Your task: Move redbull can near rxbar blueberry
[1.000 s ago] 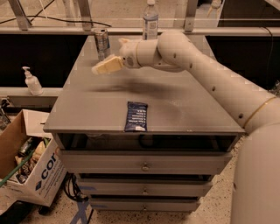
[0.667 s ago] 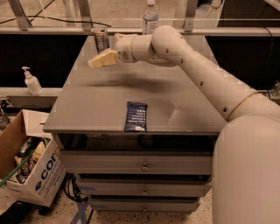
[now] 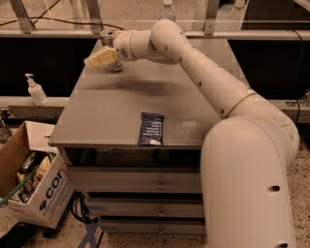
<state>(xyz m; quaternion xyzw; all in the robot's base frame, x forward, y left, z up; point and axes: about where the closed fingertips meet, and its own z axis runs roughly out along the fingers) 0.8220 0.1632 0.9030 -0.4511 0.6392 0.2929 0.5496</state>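
Rxbar blueberry (image 3: 151,129) lies flat at the front edge of the grey counter (image 3: 106,111), long side running front to back. Well beyond it, at the far left corner, the claw (image 3: 99,58) sits directly in front of the upright redbull can (image 3: 108,36), overlapping its middle; cannot tell how far the claw is open or whether it grips the can. A clear bottle (image 3: 167,9) stands farther back.

You have one view, looking down and forward from high and close behind the arm (image 3: 218,82), whose bulky base fills your lower right, across the grey table (image 3: 121,111) to the gripper (image 3: 97,59) over its far left corner.
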